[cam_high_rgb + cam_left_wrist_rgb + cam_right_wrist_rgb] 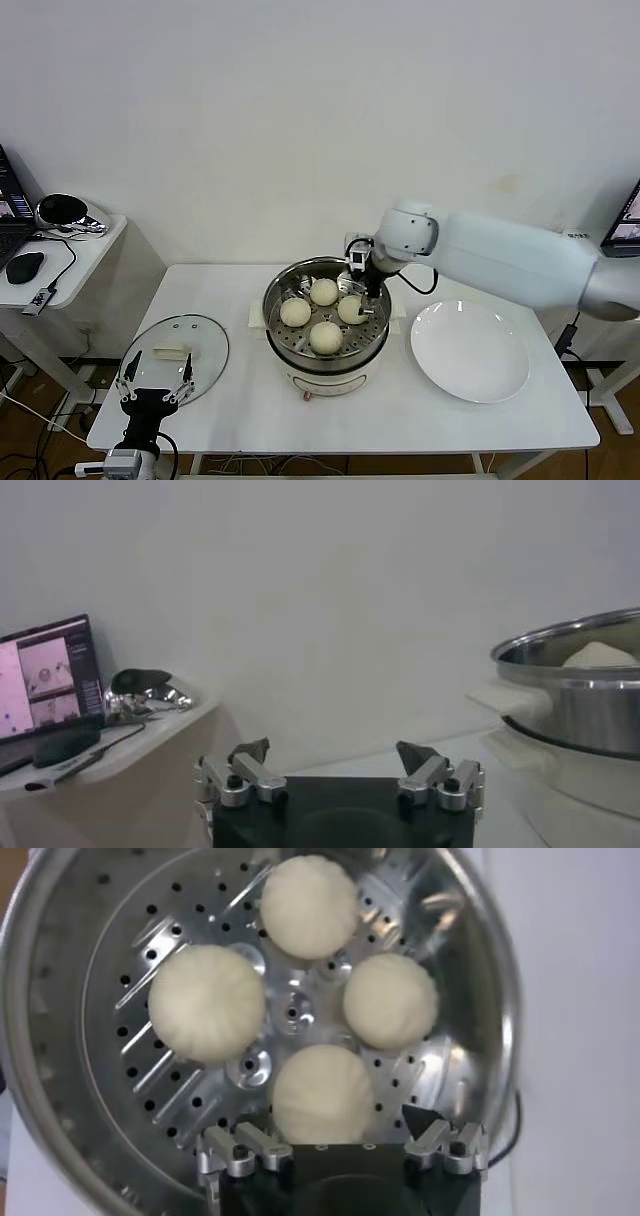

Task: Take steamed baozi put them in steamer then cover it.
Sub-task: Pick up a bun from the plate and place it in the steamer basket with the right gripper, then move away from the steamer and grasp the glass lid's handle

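Steel steamer (325, 325) sits mid-table in your head view, four baozi (327, 337) inside; the cover (175, 357) lies left, by your idle left gripper (156, 378), jaws wide. Your right wrist view shows the right gripper (342, 1138) over the nearest bun, jaws spread, holding nothing.

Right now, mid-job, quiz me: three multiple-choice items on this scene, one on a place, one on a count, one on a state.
1. Where does the glass lid lie?
A. on the steamer
B. on the table, left of the steamer
C. on the white plate

2. How many baozi sit on the steamer tray?
A. two
B. three
C. four

3. How is the right gripper?
A. open over a baozi
B. shut on a baozi
C. holding the lid

Answers: 1 B, the lid rests flat near the left gripper. 2 C, four buns show. 3 A, its fingers stand apart above the nearest baozi.
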